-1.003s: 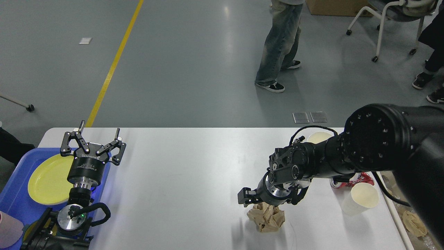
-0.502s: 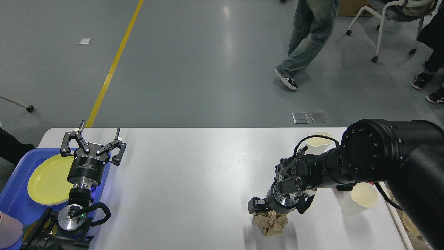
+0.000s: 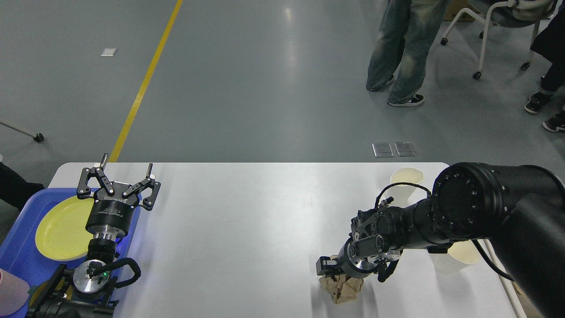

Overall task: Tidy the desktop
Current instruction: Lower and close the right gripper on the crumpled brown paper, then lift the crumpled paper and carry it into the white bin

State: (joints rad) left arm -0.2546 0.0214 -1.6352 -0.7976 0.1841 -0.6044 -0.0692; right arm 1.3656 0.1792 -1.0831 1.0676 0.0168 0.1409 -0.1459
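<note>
Head view: right gripper [image 3: 337,276] down on crumpled paper [image 3: 342,288] (grip unclear) — left gripper [image 3: 126,172] spread wide.

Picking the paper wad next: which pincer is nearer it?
Right. The right pincer is directly over the crumpled brown paper; the left pincer hangs far off by the blue tray.

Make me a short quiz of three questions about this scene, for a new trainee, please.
1. True or false: the left gripper has its jaws open above the desktop.
2. What lies on the blue tray? A) a yellow plate B) a red can C) a book
3. Which thing lies directly under the right gripper?

Key:
1. True.
2. A: the yellow plate.
3. The crumpled brown paper. Whether the jaws grip it cannot be seen.
</note>
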